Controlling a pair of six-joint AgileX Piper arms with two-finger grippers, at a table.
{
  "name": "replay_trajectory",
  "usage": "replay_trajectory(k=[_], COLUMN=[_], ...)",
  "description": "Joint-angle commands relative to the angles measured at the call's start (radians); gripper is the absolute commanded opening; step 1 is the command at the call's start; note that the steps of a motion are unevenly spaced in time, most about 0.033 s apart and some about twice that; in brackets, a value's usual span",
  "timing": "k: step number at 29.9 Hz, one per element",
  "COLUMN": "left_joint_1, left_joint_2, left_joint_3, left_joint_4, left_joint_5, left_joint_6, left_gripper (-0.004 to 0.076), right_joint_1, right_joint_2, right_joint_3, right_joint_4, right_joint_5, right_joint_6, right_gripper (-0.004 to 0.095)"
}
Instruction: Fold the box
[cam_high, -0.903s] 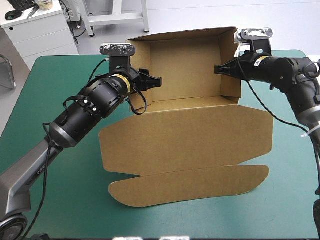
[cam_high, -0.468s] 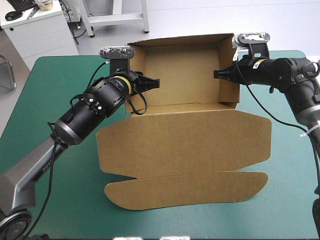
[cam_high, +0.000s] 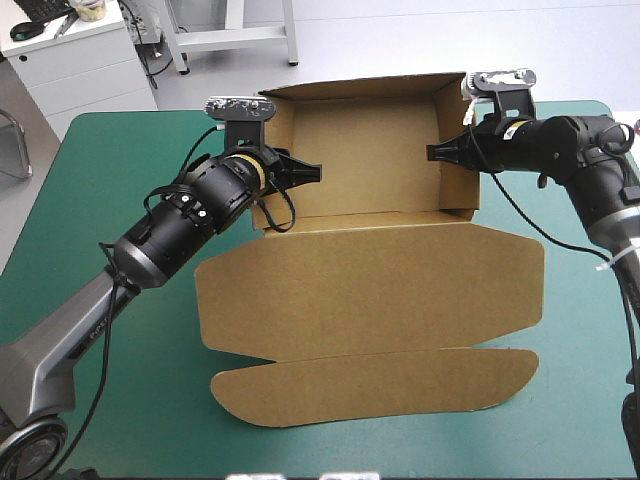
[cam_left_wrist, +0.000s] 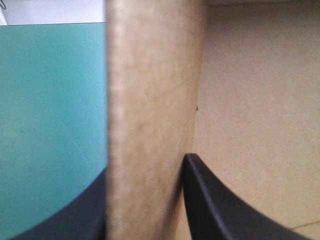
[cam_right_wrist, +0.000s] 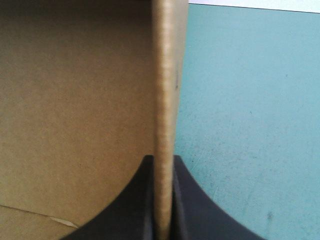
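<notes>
Toward the far middle of the table, above its teal-green cover, the box was held up as an open tray. Its back wall and both side walls were raised. The lid lay flat on the near side of the tray, and the long tuck flap beyond it spread closest to the table's near edge (a crease line parted the two panels).

The left hand was clenched on the left side wall. In the left wrist view that wall ran edge-on between the black fingers. One finger was on the tray's inside against the brown board and the other on the outside over the cover, both pressed close to the sheet.

The right hand pinched the right side wall in the same way, high on the wall. In the right wrist view the board rose as a narrow strip from between two fingers that all but met, with the tray's interior on one side and bare teal-green cover on the other.

The two hands were well apart, with the tray's full width between them, and the arms reached in from opposite sides above the table. The lid and tuck flap lay apart from both hands.
</notes>
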Motion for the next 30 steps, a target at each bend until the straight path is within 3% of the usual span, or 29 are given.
replay_trajectory(k=[1,2,5,16,25,26,28,30], left_joint_1=[-0.016,-0.016,-0.016,-0.016,-0.016,-0.016,-0.016,-0.016], left_joint_2=[-0.06,-0.062,-0.071,-0.082,-0.074,-0.071,-0.069,-0.069], left_joint_3=[-0.036,-0.036,-0.036,-0.036,-0.036,-0.036,-0.036,-0.036], left_joint_4=[-0.052,-0.052,-0.05,0.008,0.052,0.065,0.067,0.057], left_joint_5=[-0.126,-0.126,-0.118,-0.021,-0.014,0.0,0.015,0.011], left_joint_6=[0.086,0.086,0.078,-0.003,-0.074,-0.096,-0.101,-0.101], left_gripper=[0.0347,0.0454,0.0597,0.0506,0.05,0.0469,0.0327,0.0096], right_joint_1=[0.004,0.004,0.004,0.004,0.004,0.004,0.004,0.004], right_joint_2=[-0.035,-0.035,-0.035,-0.035,-0.035,-0.035,-0.035,-0.035], right_joint_3=[-0.032,-0.032,-0.032,-0.032,-0.032,-0.032,-0.032,-0.032], right_joint_4=[0.016,0.016,0.015,-0.011,0.125,0.129,0.125,0.113], right_joint_5=[-0.08,-0.082,-0.104,-0.142,-0.142,-0.142,-0.136,-0.128], right_joint_6=[-0.028,-0.025,-0.021,0.035,0.007,0.004,0.004,0.004], right_gripper=[-0.0014,-0.0014,-0.0014,-0.0014,-0.0014,-0.0014,-0.0014,-0.0014])
